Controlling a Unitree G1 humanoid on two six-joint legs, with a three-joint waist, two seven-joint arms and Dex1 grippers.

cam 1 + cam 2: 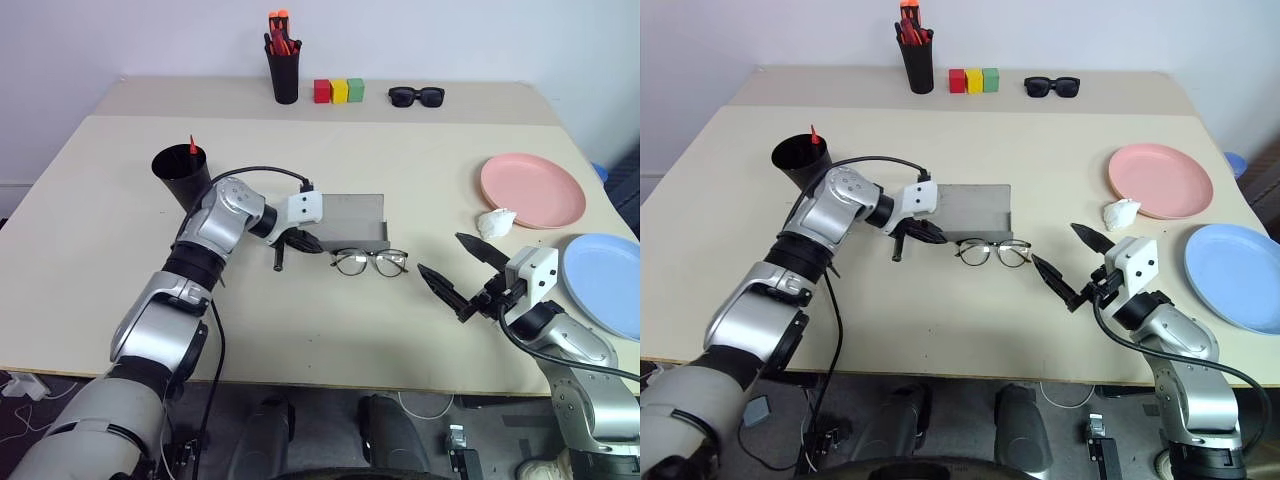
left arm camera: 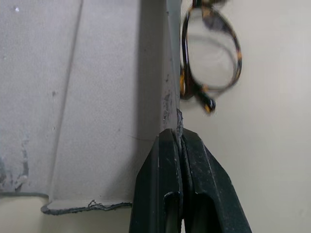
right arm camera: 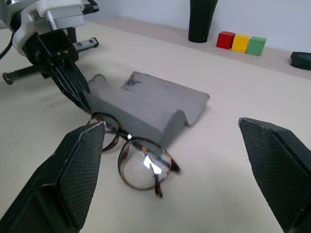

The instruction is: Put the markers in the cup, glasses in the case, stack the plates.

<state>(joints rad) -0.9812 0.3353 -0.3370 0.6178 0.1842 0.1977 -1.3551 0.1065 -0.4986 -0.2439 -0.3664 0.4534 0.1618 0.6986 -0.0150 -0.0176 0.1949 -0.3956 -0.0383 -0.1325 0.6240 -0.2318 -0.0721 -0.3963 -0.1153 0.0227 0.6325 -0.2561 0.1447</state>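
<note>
Nearest to me was the right gripper [image 1: 458, 268], hanging low over the front of the bench [image 1: 330, 340] with its jaws spread as wide as they go and nothing between them, aimed across at the glasses [image 1: 369, 262]. Those lay folded on the bench, touching the near edge of the open grey case [image 1: 352, 222]. My left gripper [image 1: 925, 233] had its jaws pressed shut on the case's near lip at its left corner; in the left wrist view the thin grey edge sat pinched right at the tips. I judged this the step of holding the case steady so the glasses could go in, and I reckoned the grip needed to stay firm but not drag the case over the frame. The right jaws would do best taking the frame at the bridge or a rim, not the lenses, since that thin wire could twist. One marker [image 1: 192, 146] showed its red tip in the black cup [image 1: 181, 174]; the other I could not make out. The pink plate [image 1: 532, 189] and the blue plate [image 1: 604, 285] lay side by side, not yet stacked, with a small white lump [image 1: 496, 222] close to the pink one.
</note>
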